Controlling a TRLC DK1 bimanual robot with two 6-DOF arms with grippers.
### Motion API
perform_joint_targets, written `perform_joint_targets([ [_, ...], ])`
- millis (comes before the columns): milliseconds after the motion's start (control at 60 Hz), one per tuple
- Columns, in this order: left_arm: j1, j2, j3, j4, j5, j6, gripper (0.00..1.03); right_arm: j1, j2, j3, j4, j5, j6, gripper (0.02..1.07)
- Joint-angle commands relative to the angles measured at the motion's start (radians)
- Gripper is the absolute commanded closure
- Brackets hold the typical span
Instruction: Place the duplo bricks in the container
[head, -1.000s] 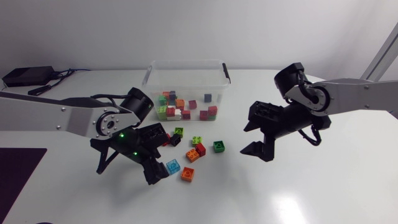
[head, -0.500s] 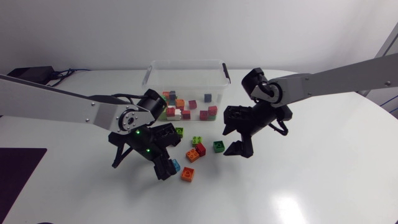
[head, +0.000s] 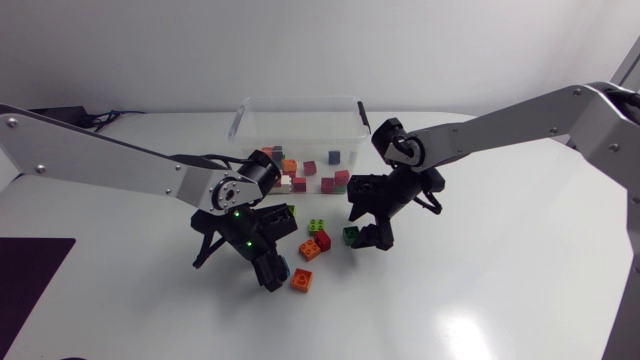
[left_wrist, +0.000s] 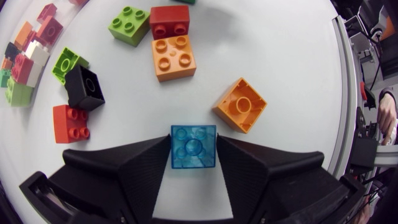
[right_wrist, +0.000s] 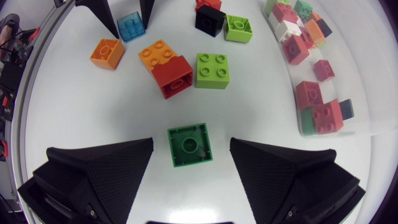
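Note:
In the left wrist view a clear blue brick (left_wrist: 193, 147) sits on the table between my left gripper's (left_wrist: 193, 157) fingers, and both fingers press its sides. From above, that gripper (head: 272, 268) covers most of the blue brick (head: 284, 263). My right gripper (right_wrist: 189, 157) stands open over a dark green brick (right_wrist: 189, 145), with a gap on each side. Overhead, the right gripper (head: 362, 232) is over the green brick (head: 351, 235). The clear container (head: 300, 101) at the back holds several bricks.
Loose bricks lie between the grippers: an orange one (head: 302, 281), an orange and red pair (head: 316, 245), a lime one (head: 316, 225), and black and lime ones (head: 287, 212) near the container. A black box (head: 40, 122) with a cable sits at the back left.
Both arms have moved in toward the loose bricks. The left gripper has come down over the blue brick and narrowed onto it. The right gripper has swung left to the green brick.

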Motion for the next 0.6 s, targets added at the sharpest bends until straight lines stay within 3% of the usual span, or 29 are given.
perform_joint_targets([
  [0, -0.008, 0.045, 0.030, -0.028, 0.006, 0.012, 0.64, 0.009, 0.042, 0.024, -0.021, 0.003, -0.042, 0.28],
  [83, -0.010, 0.058, 0.039, -0.041, 0.006, 0.017, 0.67, 0.009, 0.056, 0.029, -0.021, 0.001, -0.048, 0.43],
  [100, -0.010, 0.061, 0.042, -0.046, 0.006, 0.017, 0.69, 0.006, 0.057, 0.030, -0.024, -0.004, -0.053, 0.56],
  [200, -0.013, 0.064, 0.053, -0.083, 0.006, 0.024, 0.71, 0.005, 0.056, 0.029, -0.027, -0.007, -0.059, 0.84],
  [583, 0.009, -0.114, 0.055, -0.192, 0.040, 0.061, 0.71, -0.043, -0.128, 0.035, -0.144, -0.048, -0.053, 0.86],
])
